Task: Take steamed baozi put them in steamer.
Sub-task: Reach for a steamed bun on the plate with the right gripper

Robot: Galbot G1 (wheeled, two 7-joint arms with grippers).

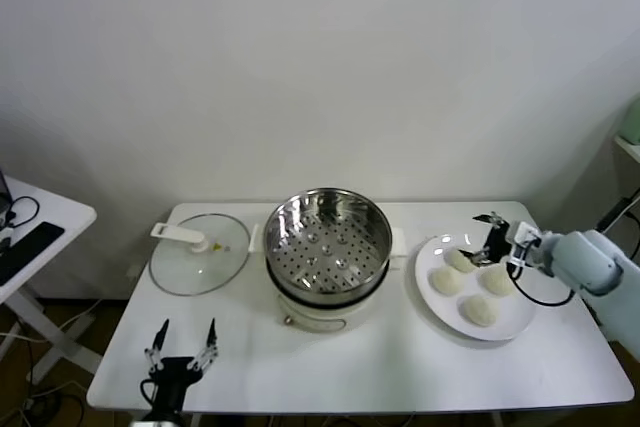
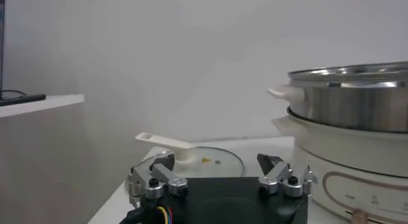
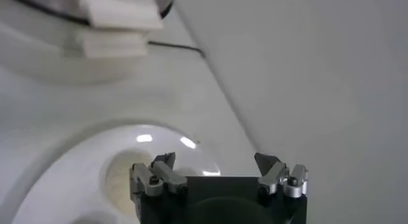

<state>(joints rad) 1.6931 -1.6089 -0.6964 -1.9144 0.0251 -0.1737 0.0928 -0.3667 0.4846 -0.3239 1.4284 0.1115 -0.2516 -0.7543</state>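
Right gripper (image 1: 480,237) open above baozi (image 1: 459,260); no legible writing.

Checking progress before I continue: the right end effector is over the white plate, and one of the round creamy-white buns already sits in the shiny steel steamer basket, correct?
Not quite. The head view shows the shiny steel steamer basket empty; all four round creamy-white buns remain on the white plate, the right end effector open above them.

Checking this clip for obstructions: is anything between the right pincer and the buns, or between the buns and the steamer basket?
Nothing visible. The right pincer hangs open just over the farthest steamed baozi on the white plate. The steamer is uncovered; its glass lid lies on the far side of it. Left pincer is parked near the table's front.
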